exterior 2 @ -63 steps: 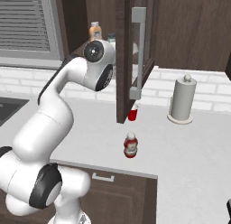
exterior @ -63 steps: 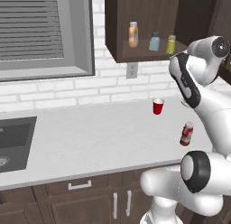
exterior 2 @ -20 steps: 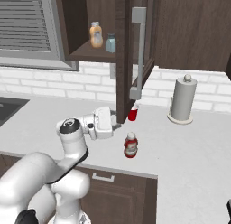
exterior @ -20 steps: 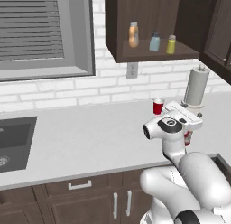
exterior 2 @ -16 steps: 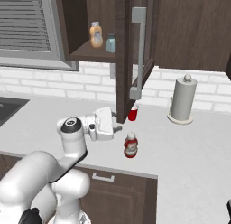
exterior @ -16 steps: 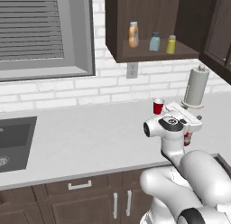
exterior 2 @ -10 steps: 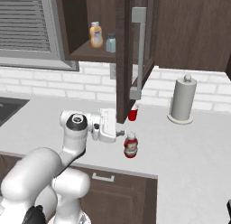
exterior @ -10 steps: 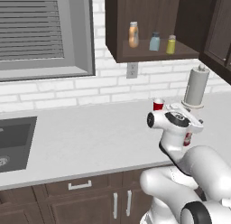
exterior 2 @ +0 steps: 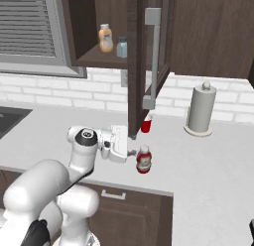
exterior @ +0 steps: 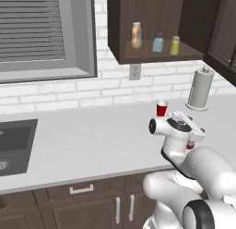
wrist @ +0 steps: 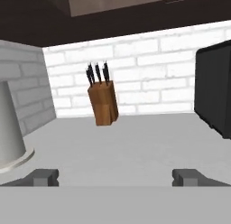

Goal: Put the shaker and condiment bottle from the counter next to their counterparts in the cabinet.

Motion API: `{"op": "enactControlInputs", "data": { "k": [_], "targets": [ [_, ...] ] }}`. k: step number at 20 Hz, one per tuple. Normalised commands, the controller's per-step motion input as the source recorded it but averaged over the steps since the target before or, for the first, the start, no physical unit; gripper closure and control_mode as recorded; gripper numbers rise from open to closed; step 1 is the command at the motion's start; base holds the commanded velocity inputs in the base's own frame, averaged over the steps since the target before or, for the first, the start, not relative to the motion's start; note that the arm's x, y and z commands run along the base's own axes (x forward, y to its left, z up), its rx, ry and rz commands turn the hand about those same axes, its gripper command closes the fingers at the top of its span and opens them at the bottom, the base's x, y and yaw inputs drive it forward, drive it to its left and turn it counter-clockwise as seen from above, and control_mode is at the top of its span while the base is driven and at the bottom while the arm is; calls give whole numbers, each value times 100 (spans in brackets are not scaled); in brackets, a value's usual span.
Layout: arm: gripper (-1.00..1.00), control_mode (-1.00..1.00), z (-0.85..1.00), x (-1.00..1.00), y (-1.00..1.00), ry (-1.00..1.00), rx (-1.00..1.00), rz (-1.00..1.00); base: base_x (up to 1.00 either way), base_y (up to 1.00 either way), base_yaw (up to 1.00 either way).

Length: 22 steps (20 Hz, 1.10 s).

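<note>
I judged the task to be about half complete. The yellow shaker (exterior: 174, 45) stood on the cabinet (exterior: 152, 20) shelf, just beside the pale blue-grey shaker (exterior: 158, 42), with the orange bottle (exterior: 136, 35) further along the same shelf. The red condiment bottle (exterior 2: 144, 159) was upright on the surface (exterior 2: 198, 160), near its front edge, below the open cabinet door (exterior 2: 149, 56). A red cup (exterior 2: 146, 125) stood behind it, closer to the wall, and a paper towel roll (exterior 2: 200, 110) stood well apart to one side. The gripper (exterior 2: 131, 153) was held low and level, with its tips still above the bottle and short of it. In the hand view, the fingertips (wrist: 44, 175) sat wide apart at the bottom corners with nothing between them, so the jaws were spread. That view looked past the bottle, along the surface, toward a knife block (wrist: 103, 101) at the brick wall. Remaining work, in my judgement: line up on the bottle, close on it, lift it, and set it on the shelf beside the orange bottle.
</note>
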Motion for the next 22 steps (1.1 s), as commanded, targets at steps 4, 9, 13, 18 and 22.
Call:
{"op": "enactControlInputs", "data": {
  "k": [4,9,13,18,22],
  "targets": [
    [-100,-100,-54,0,0,0,-1,0,0,0,0],
    [-100,-100,-7,0,0,0,0,0,0,0,0],
    [-100,-100,-9,2,0,0,0,0,0,0,0],
    [-100,-100,-31,24,-1,0,0,1,0,0,0],
    [-100,-100,-22,26,-10,0,1,7,0,0,0]
  ]
}}
